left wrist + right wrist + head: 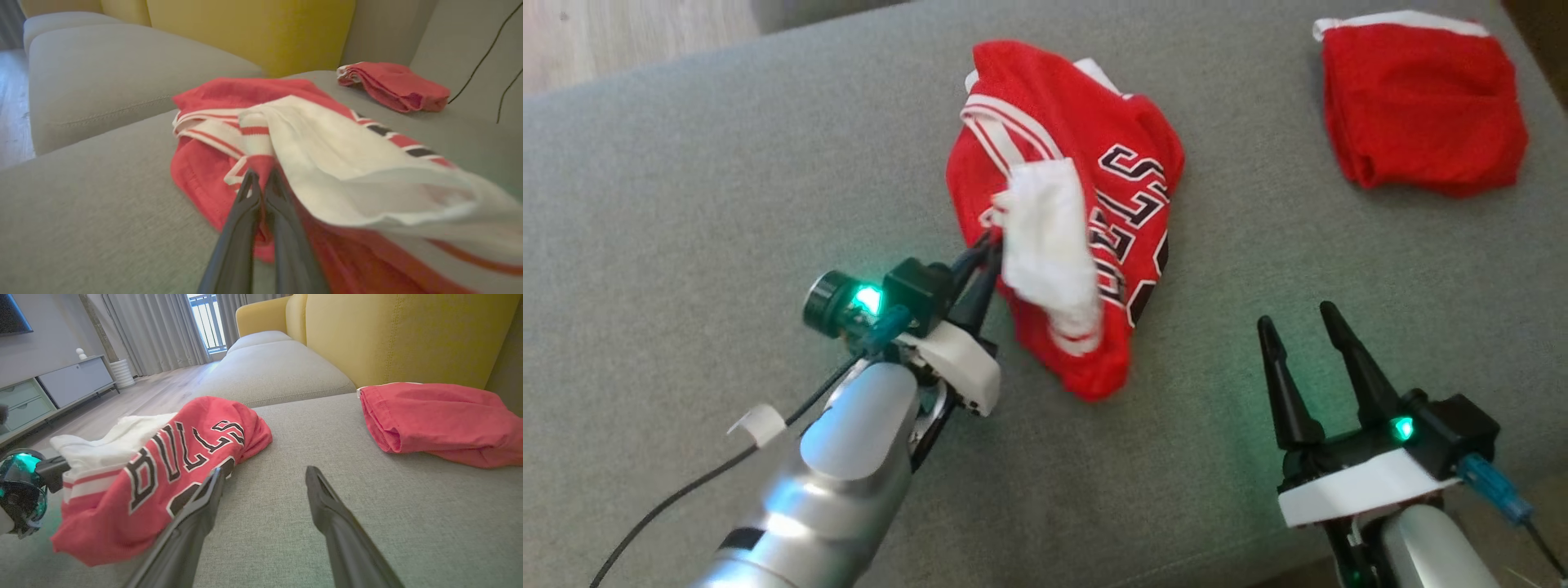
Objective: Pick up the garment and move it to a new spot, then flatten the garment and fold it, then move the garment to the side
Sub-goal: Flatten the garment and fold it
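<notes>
Seeing the red jersey bunched in a heap on the grey sofa seat, roughly mid-frame in head view, white lining flopped over its left side. Got the left gripper pinched on the jersey's left edge: fingers together with a fold of red-and-white trim between the tips, clearest from left wrist view. Got the right gripper low over bare cushion to the jersey's right, fingers spread, gripping nothing, clear of the cloth in head view. From right wrist view, can read black "BULLS" lettering outlined in white across the jersey; tilted sideways and partly folded under in head view, mostly hidden behind the white flap in left wrist view. Also picking up a second red garment, folded, well apart at the far right of the seat, near the yellow backrest. Beyond the sofa in right wrist view — wood floor, grey curtains, low cabinet.
</notes>
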{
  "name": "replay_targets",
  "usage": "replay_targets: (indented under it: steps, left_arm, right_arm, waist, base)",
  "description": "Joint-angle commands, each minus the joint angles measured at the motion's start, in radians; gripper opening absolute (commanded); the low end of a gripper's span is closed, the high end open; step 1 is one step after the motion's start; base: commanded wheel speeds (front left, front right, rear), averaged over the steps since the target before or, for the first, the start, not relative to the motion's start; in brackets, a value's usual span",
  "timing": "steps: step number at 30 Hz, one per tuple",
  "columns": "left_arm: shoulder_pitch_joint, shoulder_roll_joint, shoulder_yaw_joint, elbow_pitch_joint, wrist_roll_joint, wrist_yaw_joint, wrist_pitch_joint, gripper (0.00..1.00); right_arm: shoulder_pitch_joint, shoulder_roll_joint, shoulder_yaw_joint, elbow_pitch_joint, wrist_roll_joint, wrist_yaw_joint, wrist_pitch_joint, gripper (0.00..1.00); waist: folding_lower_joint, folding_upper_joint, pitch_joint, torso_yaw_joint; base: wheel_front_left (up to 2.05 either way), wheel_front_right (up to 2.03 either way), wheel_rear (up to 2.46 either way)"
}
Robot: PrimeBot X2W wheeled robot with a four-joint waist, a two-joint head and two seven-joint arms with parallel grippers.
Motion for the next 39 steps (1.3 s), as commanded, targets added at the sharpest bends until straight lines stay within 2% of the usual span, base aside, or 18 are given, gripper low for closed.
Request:
replay_targets:
  steps: [1,5,8,15,20,24,28,33,39]
  left_arm:
    - [-0.053,0.007,0.014,-0.047,0.012,-0.005,-0.010,0.00]
    - [-0.097,0.009,-0.003,-0.126,0.013,-0.012,-0.010,0.00]
    - [-0.164,0.012,-0.050,-0.167,-0.016,-0.015,-0.004,0.00]
    - [-0.462,0.049,-0.162,-0.243,-0.128,-0.015,0.112,0.00]
    - [-0.667,0.060,-0.135,-0.189,-0.136,-0.011,0.123,0.00]
    - [-0.707,0.068,-0.108,-0.136,-0.142,0.016,0.123,0.00]
    - [-0.595,0.113,-0.091,-0.086,-0.165,0.065,0.122,0.00]
    - [-0.327,0.174,-0.076,-0.094,-0.235,0.084,0.102,0.00]
    - [0.003,0.242,-0.036,-0.169,-0.331,0.115,0.052,0.00]
  right_arm:
    - [-0.019,0.003,0.024,-0.023,0.004,-0.001,-0.006,1.00]
    - [-0.009,0.015,0.038,-0.014,0.008,-0.001,-0.006,1.00]
    - [-0.005,0.024,0.051,-0.012,0.011,-0.001,-0.006,1.00]
    - [0.002,0.043,0.077,-0.018,0.019,-0.001,-0.006,1.00]
    - [0.013,0.048,0.075,-0.022,0.017,-0.001,-0.006,1.00]
    - [0.022,0.048,0.065,-0.027,0.013,-0.001,-0.006,1.00]
    - [0.040,0.045,0.044,-0.043,0.007,-0.001,-0.006,1.00]
    - [0.064,0.041,0.013,-0.056,0.003,-0.001,-0.006,1.00]
    - [0.083,0.035,-0.010,-0.064,-0.005,-0.001,-0.006,1.00]
  waist:
    - [0.0000,0.0000,-0.028,-0.007]
    - [0.0000,0.0000,-0.087,-0.030]
    - [0.0000,0.0000,-0.125,-0.058]
    - [0.0000,0.0000,-0.174,-0.131]
    - [0.0000,0.0000,-0.193,-0.142]
    - [0.0000,0.0000,-0.206,-0.129]
    - [0.0000,0.0000,-0.211,-0.069]
    - [0.0000,0.0000,-0.200,0.011]
    - [0.0000,0.0000,-0.189,0.082]
  base:
    - [0.00,0.00,0.00]
    - [0.00,0.00,0.00]
    - [0.00,0.00,0.00]
    - [0.00,0.00,0.00]
    - [0.00,0.00,0.00]
    - [0.00,0.00,0.00]
    - [0.00,0.00,0.00]
    - [0.00,0.00,0.00]
    - [0.00,0.00,0.00]
